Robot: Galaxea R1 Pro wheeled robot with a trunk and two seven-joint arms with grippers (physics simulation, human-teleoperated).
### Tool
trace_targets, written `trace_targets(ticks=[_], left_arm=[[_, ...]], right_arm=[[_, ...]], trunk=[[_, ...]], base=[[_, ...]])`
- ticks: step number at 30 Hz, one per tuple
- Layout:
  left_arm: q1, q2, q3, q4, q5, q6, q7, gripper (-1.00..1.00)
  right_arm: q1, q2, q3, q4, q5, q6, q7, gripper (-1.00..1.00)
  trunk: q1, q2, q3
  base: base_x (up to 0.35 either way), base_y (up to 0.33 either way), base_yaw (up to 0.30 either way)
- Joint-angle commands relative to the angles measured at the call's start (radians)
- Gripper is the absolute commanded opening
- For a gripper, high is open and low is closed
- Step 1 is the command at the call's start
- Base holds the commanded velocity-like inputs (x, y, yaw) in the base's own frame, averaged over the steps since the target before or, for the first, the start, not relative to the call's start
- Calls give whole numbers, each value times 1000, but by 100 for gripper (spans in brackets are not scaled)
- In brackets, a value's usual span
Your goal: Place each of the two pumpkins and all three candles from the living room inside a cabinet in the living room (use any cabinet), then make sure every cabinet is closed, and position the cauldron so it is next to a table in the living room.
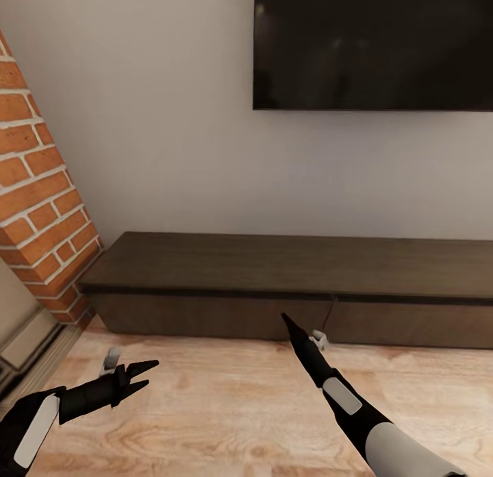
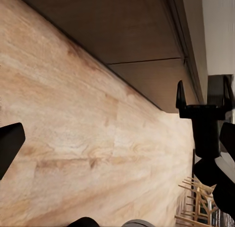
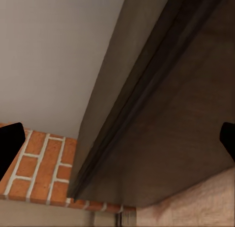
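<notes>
The cabinet (image 1: 287, 285) stands against the pale wall (image 1: 157, 120), running from the brick pillar (image 1: 41, 210) at its left end out past the right edge of the head view. Its drawer fronts sit flush with one another, a thin vertical seam dividing two of them slightly right of centre; all fronts in view are closed. The top of the cabinet carries nothing along the visible length. A black wall TV (image 1: 373, 45) hangs above the right half of the unit. The wooden floor (image 1: 219, 408) extends from the foot of the cabinet toward the robot. The left gripper (image 1: 142, 377) hangs low over the floor, well short of the cabinet's left end, with its fingers spread apart and nothing between them. The right gripper (image 1: 286, 321) is raised toward the lower edge of the drawer fronts near the seam; in the head view it appears edge-on as a single point, but the right wrist view shows its two fingertips (image 3: 10, 146) at opposite margins with the cabinet front (image 3: 171, 124) between them, so it is released and grasps nothing. Whether it touches the front cannot be determined. The left wrist view shows the floor (image 2: 88, 139), the cabinet's base (image 2: 132, 36) and the right gripper (image 2: 203, 102) beside it.
</notes>
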Motion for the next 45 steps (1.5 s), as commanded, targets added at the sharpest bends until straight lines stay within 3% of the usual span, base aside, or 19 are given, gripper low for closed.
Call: trace_targets(ticks=[1, 4, 9, 18, 25, 28, 36, 45], left_arm=[[-1, 0, 1, 0, -2, 4, -4, 100], [-1, -1, 1, -2, -2, 4, -4, 100], [-1, -2, 1, -3, -2, 4, -4, 100], [-1, -1, 1, -6, -3, 4, -4, 100], [-1, 1, 1, -3, -1, 4, -4, 100], [-1, 1, 2, -5, -2, 4, -5, 100], [-1, 2, 7, -3, -1, 4, -6, 100], [1, 3, 11, -8, -2, 4, -7, 100]], right_arm=[[-1, -1, 8, 1, -8, -13, -1, 100], [-1, -2, 4, 16, -17, -44, -12, 100], [-1, -2, -39, 34, -84, -55, 16, 100], [-1, -1, -53, 45, -98, -76, 15, 100], [-1, -1, -156, 66, -102, -64, 18, 100], [-1, -1, -181, 77, -104, -56, 18, 100], [-1, -2, -190, 95, -166, 5, 25, 100], [-1, -2, -190, 108, -175, 11, 38, 100]], trunk=[[0, 0, -1], [0, 0, -1], [0, 0, -1], [0, 0, -1], [0, 0, -1], [0, 0, -1], [0, 0, -1], [4, -7, -4]], base=[[129, 96, 0], [56, 42, 0], [47, 105, 0], [20, 37, 0], [129, 193, 0], [55, 67, 0], [72, 9, 0], [8, 0, 0]])
